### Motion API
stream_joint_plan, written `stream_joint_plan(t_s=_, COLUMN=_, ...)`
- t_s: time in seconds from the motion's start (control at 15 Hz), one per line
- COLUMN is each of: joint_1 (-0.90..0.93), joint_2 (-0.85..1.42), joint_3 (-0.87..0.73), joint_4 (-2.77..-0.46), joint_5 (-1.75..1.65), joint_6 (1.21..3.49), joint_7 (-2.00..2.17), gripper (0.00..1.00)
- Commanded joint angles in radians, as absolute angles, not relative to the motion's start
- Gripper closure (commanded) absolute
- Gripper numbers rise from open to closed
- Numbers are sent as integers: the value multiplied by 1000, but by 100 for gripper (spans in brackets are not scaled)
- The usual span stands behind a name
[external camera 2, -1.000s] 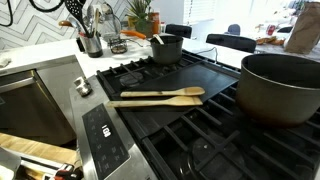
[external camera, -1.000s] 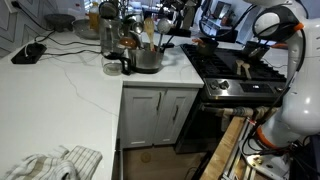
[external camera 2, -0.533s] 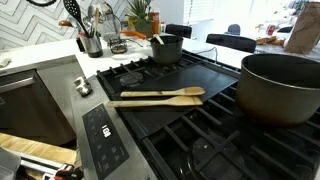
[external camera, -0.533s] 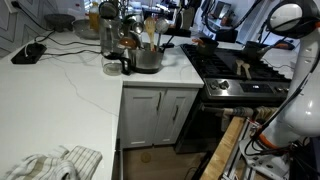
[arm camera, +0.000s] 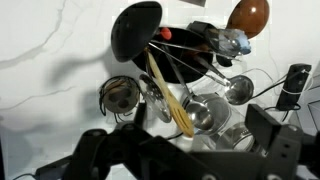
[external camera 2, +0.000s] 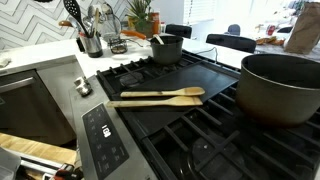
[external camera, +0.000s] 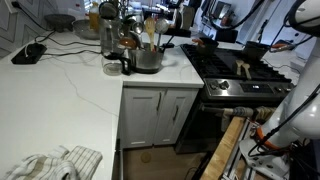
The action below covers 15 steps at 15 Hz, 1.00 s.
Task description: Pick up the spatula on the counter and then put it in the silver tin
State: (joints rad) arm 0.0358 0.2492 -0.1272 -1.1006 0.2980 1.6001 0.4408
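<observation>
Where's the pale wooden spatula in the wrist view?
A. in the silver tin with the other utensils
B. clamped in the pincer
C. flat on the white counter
A: the spatula leans among the black spoon and metal ladles bunched in the silver tin, not lying on the counter and not held.

Kitchen, probably domestic: gas range (external camera 2: 200, 130) with grates, white marble worktop (external camera: 60, 90), white base cabinets (external camera: 160, 115), herringbone tile splashback (external camera 2: 30, 25) far side.
</observation>
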Motion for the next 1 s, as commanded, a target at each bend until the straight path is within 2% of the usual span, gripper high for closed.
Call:
stream_joint_plan(t_s=0.0, joint_1=112, joint_2=95, joint_3=-124, joint_4=-1339, joint_5=154, joint_6=1717, joint_7=482, gripper=0)
stream_joint_plan(t_s=0.6, joint_1=198, joint_2=-165, joint_3=-50, joint_4=-1741, joint_5=-70, joint_6=1872, joint_7=622, gripper=0)
stream_joint_plan(t_s=0.67, joint_1=146, joint_2=-190, joint_3=9, joint_4=-1784, joint_5=-89, joint_6=1902, joint_7=629, gripper=0)
stream_joint_plan(t_s=0.93, joint_1=100, joint_2=-283, joint_3=64, joint_4=-1943, joint_5=-109, joint_6=1884, joint_7=718, gripper=0)
